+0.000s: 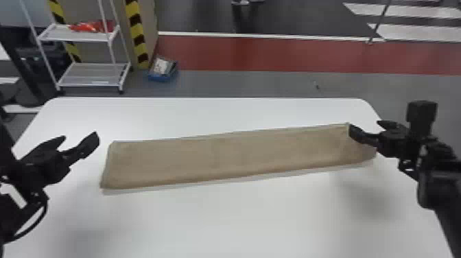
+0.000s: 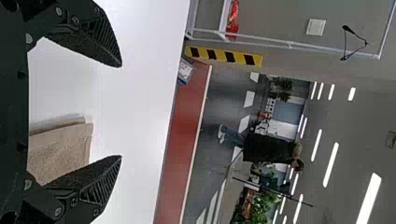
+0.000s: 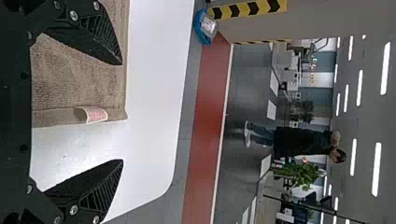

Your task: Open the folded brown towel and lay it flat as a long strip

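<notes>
One table [image 1: 219,223] bears one brown towel [image 1: 223,156], left gripper [image 1: 80,136] and right gripper [image 1: 364,126] each with two fingers apart.

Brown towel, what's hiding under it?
Under the brown towel is the white table, seen along its edges. The towel covers the spot beneath, so anything hidden there can't be seen.

before me i see a white surface [image 1: 219,223] with rounded far corners. on it the brown towel [image 1: 223,154] lies as a long strip, its left end in from the left edge, its right end nearer the far right corner.
</notes>
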### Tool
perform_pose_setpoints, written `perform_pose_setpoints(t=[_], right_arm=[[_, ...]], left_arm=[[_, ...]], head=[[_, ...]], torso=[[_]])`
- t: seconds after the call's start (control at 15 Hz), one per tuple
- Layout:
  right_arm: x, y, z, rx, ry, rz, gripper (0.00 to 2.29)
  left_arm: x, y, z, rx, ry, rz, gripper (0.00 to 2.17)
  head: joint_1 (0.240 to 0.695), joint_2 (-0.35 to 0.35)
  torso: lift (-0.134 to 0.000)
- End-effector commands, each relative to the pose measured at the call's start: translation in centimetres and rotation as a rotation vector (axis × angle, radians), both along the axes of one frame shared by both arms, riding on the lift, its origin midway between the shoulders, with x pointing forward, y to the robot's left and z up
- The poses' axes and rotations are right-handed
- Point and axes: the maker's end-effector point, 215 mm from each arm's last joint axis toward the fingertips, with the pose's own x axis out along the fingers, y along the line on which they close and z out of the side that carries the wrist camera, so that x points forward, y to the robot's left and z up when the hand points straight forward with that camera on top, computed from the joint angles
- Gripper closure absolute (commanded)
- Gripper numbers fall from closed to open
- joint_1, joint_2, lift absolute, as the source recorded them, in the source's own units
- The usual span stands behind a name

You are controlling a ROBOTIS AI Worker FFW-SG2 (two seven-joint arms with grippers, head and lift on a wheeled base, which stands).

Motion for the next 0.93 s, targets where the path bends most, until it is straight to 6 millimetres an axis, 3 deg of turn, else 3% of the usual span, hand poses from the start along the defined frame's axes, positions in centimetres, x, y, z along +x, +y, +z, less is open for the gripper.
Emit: perform_pose_setpoints(t=[0.0,0.33,0.53,0.8,0.87], right_arm=[[-1.4,-0.6,-1.3,0.008,0.043,-0.01,0.13],[-5.1,-1.3,-5.0,0.087,0.207,-0.016,0.39],[-7.0,-1.8,-5.3,0.128,0.253,-0.028,0.59],[-7.4,-1.3,-4.0,0.153,0.257,-0.023,0.6],[-7.8,-1.4,-3.9,0.163,0.269,-0.027,0.85]], left_arm=[[-1.4,-0.5,-0.2,-0.031,0.029,-0.011,0.03],[-1.9,-0.7,-0.2,-0.055,0.039,-0.015,0.04],[-1.5,-0.7,0.3,-0.053,0.03,-0.016,0.04],[-0.9,-1.7,0.7,-0.06,0.02,-0.027,0.04],[-0.7,-1.7,1.1,-0.058,0.012,-0.028,0.04]], head=[[0.695,-0.077],[0.695,-0.094],[0.695,-0.1],[0.695,-0.112],[0.695,-0.113]], torso=[[-0.123],[-0.123],[-0.123],[-0.123],[-0.123]])
